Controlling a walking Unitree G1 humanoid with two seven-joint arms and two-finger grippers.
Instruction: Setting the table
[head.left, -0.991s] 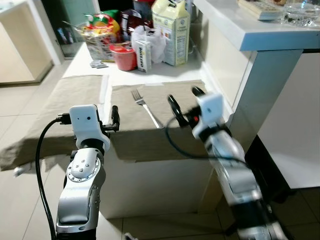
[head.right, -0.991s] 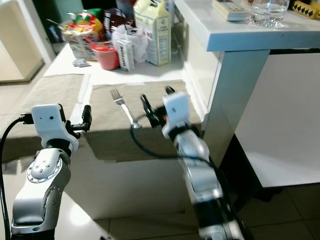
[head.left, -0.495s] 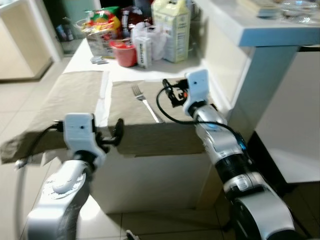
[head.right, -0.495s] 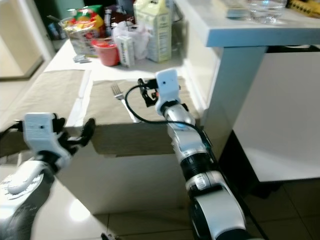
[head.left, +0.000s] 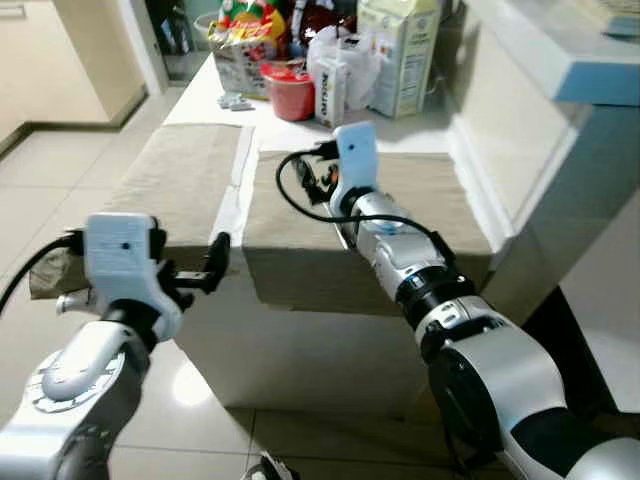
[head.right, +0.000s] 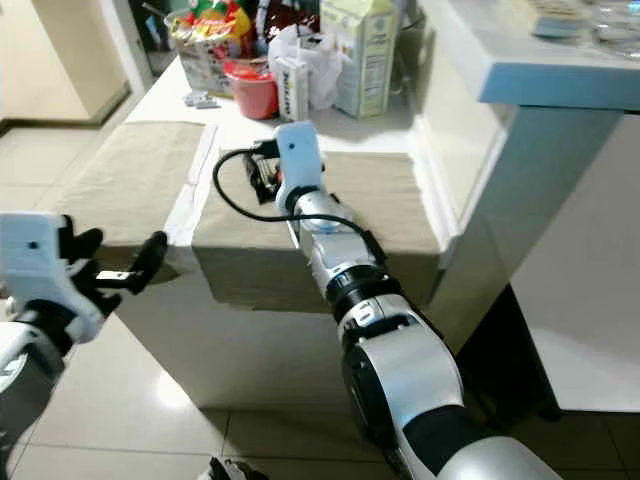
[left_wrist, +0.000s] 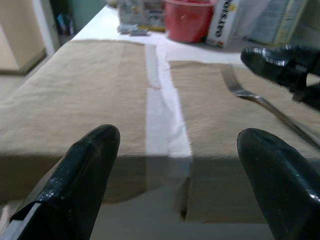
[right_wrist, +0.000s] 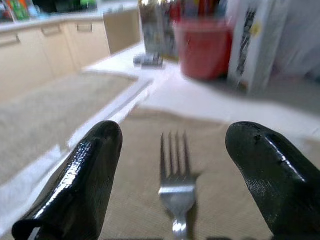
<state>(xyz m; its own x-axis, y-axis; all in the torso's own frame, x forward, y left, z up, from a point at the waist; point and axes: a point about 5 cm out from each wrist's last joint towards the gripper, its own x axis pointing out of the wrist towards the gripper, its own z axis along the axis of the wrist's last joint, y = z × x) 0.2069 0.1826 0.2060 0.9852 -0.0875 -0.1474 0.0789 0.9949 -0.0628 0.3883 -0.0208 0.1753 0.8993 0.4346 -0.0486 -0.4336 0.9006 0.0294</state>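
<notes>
A silver fork (right_wrist: 175, 192) lies on the right beige placemat (head.left: 430, 215), tines toward the back of the white table (head.left: 232, 205). My right gripper (right_wrist: 172, 135) hovers low over the fork's tine end, open, with a finger on each side and nothing held. In the eye views the right arm covers the fork, and the gripper (head.left: 312, 180) sits over the mat's left half. My left gripper (left_wrist: 177, 137) is open and empty, held in front of the table's near edge, level with the gap between the two mats. The fork (left_wrist: 250, 95) also shows in the left wrist view.
A second beige placemat (head.left: 170, 180) lies to the left. At the table's back stand a red cup (head.left: 290, 100), a small white box (head.left: 327, 92), a milk carton (head.left: 400, 50), a plastic bag (head.left: 355, 65) and snack packs (head.left: 245, 45). A white counter (head.left: 560, 65) rises on the right.
The camera has shifted. My right gripper has reached forward and left across the placemat to above the fork. The left gripper has dropped back to just before the table's front edge.
</notes>
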